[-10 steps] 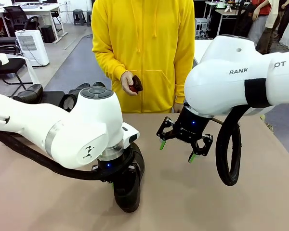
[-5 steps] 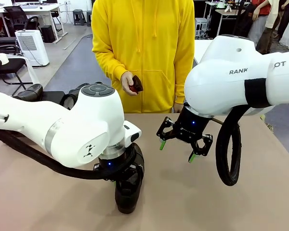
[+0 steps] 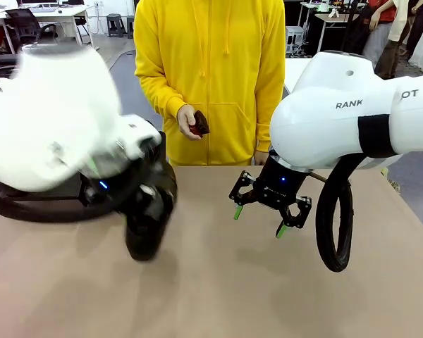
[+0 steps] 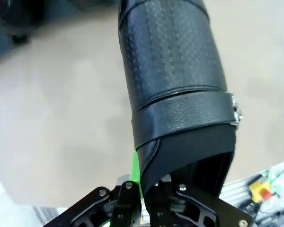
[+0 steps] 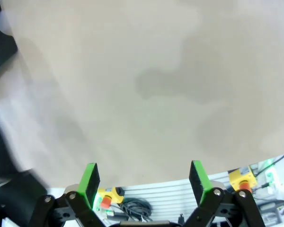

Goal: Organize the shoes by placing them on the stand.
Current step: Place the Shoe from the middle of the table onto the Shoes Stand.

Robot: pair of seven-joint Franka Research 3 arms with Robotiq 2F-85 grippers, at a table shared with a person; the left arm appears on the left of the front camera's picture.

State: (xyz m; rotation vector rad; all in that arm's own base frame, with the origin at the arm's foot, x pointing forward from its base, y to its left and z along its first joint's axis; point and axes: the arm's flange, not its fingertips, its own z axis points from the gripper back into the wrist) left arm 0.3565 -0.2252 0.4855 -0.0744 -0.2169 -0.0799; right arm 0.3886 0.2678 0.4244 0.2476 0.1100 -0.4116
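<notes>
Front view: the left arm is blurring over the table's left, its left gripper point(image 3: 146, 211) clamping a black shoe point(image 3: 146, 236) hanging above the table point(image 3: 268, 296). The right gripper point(image 3: 259, 220) is hovering centre, spread wide, carrying nothing.

Left wrist view: the fingers point(image 4: 135, 176) are pinching the shoe's point(image 4: 175, 85) rear edge.

Right wrist view: the pads point(image 5: 91, 178) are standing well apart above bare tabletop.

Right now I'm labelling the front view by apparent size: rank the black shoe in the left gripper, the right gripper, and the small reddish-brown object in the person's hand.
1. Black leather shoe, motion-blurred, so its outline is rough.
2. Right gripper, open.
3. Small reddish-brown object, farther away, so its real size is unsure.
</notes>
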